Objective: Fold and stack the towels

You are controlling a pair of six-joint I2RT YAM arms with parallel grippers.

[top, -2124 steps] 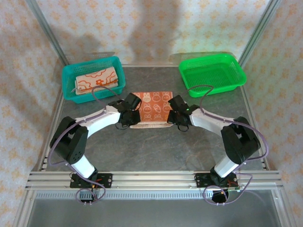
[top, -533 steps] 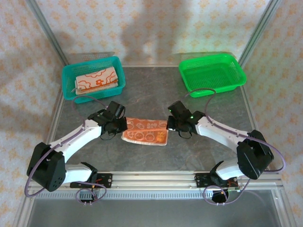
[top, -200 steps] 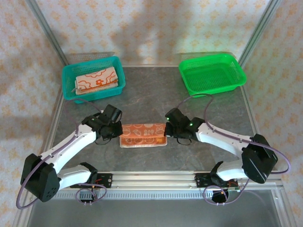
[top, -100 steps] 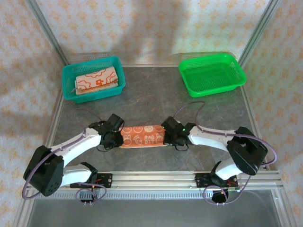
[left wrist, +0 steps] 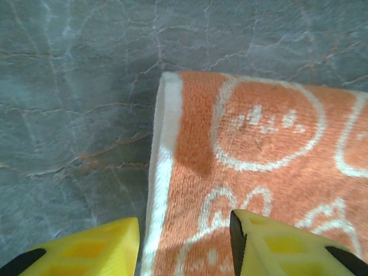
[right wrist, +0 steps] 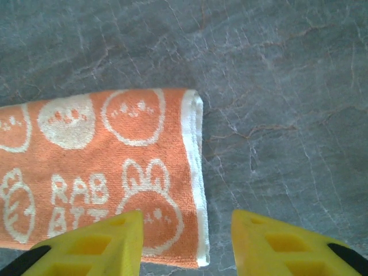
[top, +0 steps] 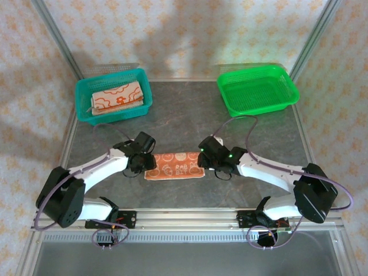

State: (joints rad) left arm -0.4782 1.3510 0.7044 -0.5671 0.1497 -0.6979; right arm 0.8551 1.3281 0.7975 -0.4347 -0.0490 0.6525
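Flat grey marble-patterned tabletop, veined with pale and rust lines, bordered by ribbed aluminium rails along the near edge. Rectangular teal plastic mesh basket at the far left corner and rectangular bright green plastic mesh basket at the far right corner, well apart, both resting on the tabletop. Backdrop of cream wall panels printed with pale orange flowers, framed by two slanted silver metal posts.

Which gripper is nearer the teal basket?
Left. The left gripper is at the orange towel's left end, in front of the teal basket; the right gripper is at its right end, farther off.
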